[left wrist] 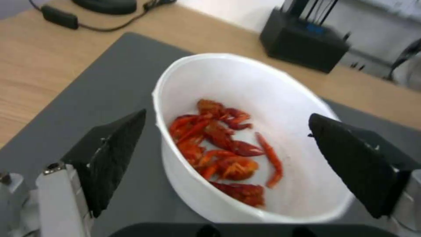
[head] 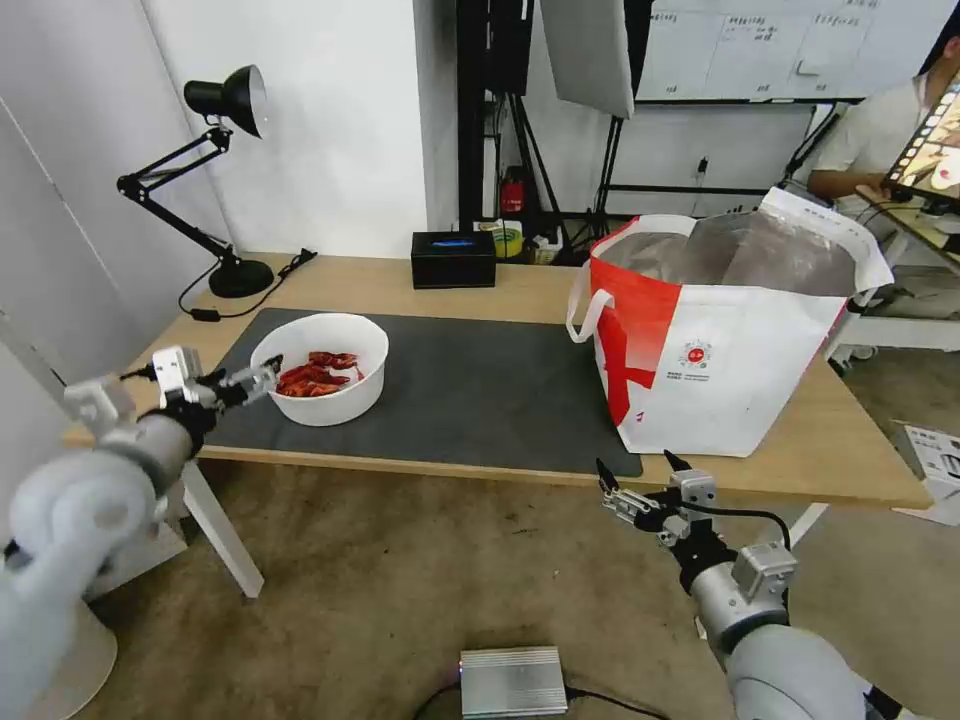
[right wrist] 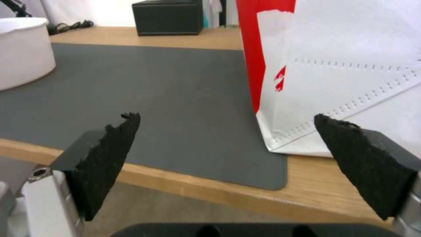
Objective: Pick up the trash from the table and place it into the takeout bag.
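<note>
The trash I see is a white round bowl (head: 330, 405) of red crayfish shells (head: 318, 375) on the left part of the dark grey mat (head: 480, 390) on the table (head: 380, 280). My left gripper (head: 262, 378) is open at the bowl's left rim. In the left wrist view its fingers (left wrist: 110, 158) stand wide apart on either side of the bowl (left wrist: 263, 92). The takeout bag (head: 720, 370) stands open-topped at the table's right end. My right gripper (head: 636, 462) hangs open and empty just above the table's front edge, in front of the bag (right wrist: 351, 65).
A black desk lamp (head: 225, 100) and its cable sit at the back left corner, and a black box (head: 453, 258) stands at the back edge. A silver box (head: 513, 680) lies on the floor in front. The mat between bowl and bag is bare.
</note>
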Controlling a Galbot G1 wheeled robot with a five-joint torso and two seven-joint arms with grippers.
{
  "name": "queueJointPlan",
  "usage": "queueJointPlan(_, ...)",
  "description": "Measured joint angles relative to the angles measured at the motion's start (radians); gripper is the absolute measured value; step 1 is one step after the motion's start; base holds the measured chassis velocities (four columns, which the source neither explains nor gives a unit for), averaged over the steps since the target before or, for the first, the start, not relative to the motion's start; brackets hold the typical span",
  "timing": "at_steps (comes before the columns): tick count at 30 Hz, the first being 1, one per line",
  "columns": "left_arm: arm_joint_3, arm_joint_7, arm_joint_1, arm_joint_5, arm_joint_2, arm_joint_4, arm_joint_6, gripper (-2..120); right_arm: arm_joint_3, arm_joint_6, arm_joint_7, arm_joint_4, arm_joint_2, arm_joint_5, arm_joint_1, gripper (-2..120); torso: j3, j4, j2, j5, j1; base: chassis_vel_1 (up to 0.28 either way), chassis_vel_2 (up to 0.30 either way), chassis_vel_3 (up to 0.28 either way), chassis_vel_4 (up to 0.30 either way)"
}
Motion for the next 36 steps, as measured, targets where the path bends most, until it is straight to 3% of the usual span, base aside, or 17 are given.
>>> queueJointPlan(10, 0.195, -0.107, -0.25, -0.101, 0.051, 0.159, 0.141, 100, 0.0, 0.0, 0.0, 0.0, 0.0, 0.0, 0.0, 100, 0.0, 0.0, 0.0, -0.0002, 0.0, 0.0, 0.0, 0.0, 0.0)
queueJointPlan(19, 0.288, -0.098, -0.371, -0.101, 0.066, 0.275, 0.205, 100, 0.0, 0.0, 0.0, 0.0, 0.0, 0.0, 0.0, 100, 0.0, 0.0002, 0.0, -0.0001, 0.0, 0.0, 0.0, 0.0, 0.0)
queueJointPlan(36, 0.39, -0.088, -0.48, -0.14, 0.047, 0.393, 0.224, 100, 0.0, 0.0, 0.0, 0.0, 0.0, 0.0, 0.0, 100, 0.0, 0.0001, 0.0, 0.0, 0.0, 0.0, 0.0, 0.0, 0.0)
